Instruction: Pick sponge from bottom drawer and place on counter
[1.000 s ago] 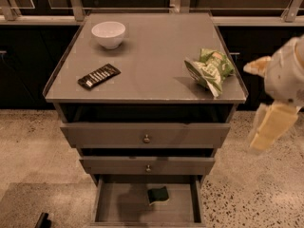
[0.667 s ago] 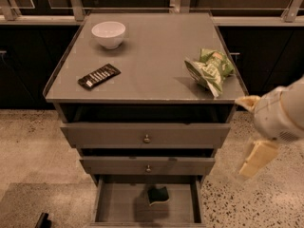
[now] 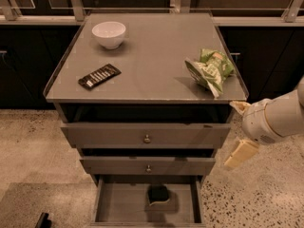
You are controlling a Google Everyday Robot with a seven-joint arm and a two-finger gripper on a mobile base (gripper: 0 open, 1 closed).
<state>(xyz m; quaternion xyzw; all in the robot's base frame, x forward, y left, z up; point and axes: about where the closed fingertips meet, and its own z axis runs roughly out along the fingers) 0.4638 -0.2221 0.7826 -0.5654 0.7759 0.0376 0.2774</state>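
While the bottom drawer [image 3: 118, 204] stood pulled out at the foot of the grey cabinet, the sponge [image 3: 158, 194] lay on its flat floor, a little right of centre. Its dark green face was up, and it was clear of both side walls. The tool [image 3: 233, 134] hung off the cabinet's right side, just under the front right corner of the surface [image 3: 156, 65]. It was level with the top drawer and well apart from the sponge. Its two cream fingers [image 3: 241, 154] were spread wide, with nothing between them. On the surface sat a white bowl [image 3: 109, 33] at the back left, a black candy-bar wrapper [image 3: 99, 76] in front of it, and a light green snack bag [image 3: 210, 70] near the right rim. The two upper drawers [image 3: 146, 136] stood slightly ajar.
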